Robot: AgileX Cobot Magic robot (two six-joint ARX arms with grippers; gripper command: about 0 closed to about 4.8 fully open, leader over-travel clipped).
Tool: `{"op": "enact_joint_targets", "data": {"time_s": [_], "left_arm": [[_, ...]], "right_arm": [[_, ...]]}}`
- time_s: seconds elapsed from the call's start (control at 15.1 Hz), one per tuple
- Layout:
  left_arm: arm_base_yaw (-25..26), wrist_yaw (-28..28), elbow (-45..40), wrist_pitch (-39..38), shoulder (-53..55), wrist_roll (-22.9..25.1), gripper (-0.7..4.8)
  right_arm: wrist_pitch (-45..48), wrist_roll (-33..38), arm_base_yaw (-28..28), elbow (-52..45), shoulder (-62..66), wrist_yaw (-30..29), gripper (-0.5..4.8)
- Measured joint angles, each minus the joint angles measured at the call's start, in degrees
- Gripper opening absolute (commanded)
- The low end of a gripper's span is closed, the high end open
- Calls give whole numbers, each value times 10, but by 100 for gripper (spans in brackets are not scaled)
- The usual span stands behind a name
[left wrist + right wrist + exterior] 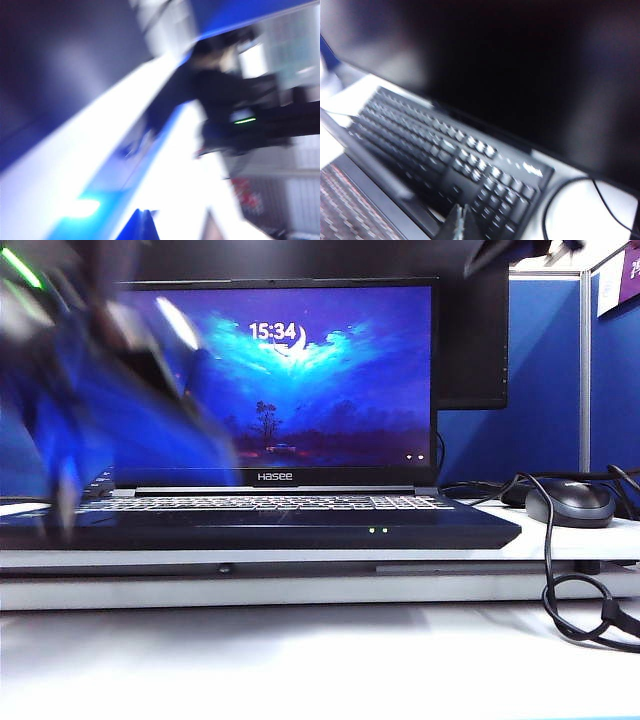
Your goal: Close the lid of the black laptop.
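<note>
1. Clearly, the lid [275,380] is up and the screen glows. The laptop [270,515] sits on the bench [300,660]. All the closing is left to do.
2. The left tool [70,390] is a blur by the lid's left edge. The right tool [461,225] hangs over a keyboard [445,160] behind. Each tool is shut, with nothing in it.

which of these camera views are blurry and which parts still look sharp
Exterior view: the black laptop, its lit lid and the mouse are sharp; the left arm is a motion smear, its gripper indistinct. Left wrist view: smeared throughout, nothing crisp. Right wrist view: mildly blurred; the separate keyboard stays readable, and the right gripper shows only its tips.
</note>
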Motion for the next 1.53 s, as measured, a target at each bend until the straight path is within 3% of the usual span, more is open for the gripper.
{"op": "enact_joint_targets", "data": {"time_s": [0.27, 0.53, 0.66, 0.99, 1.53], "left_arm": [[-25, -29, 0, -2, 43, 41, -3], [-26, -154, -1, -10, 43, 40, -3], [-27, -186, -2, -12, 44, 39, -3], [-27, -195, -3, -7, 44, 35, -3], [-26, -198, -3, -9, 44, 29, -3]], "right_arm": [[-16, -16, 1, 0, 35, 0, -1], [-9, -16, 2, 0, 65, -27, -1], [-8, -15, 2, 0, 68, -39, -1], [-7, -6, -1, 0, 68, -170, -1], [-57, -19, 45, 2, 68, -186, -1]]}}
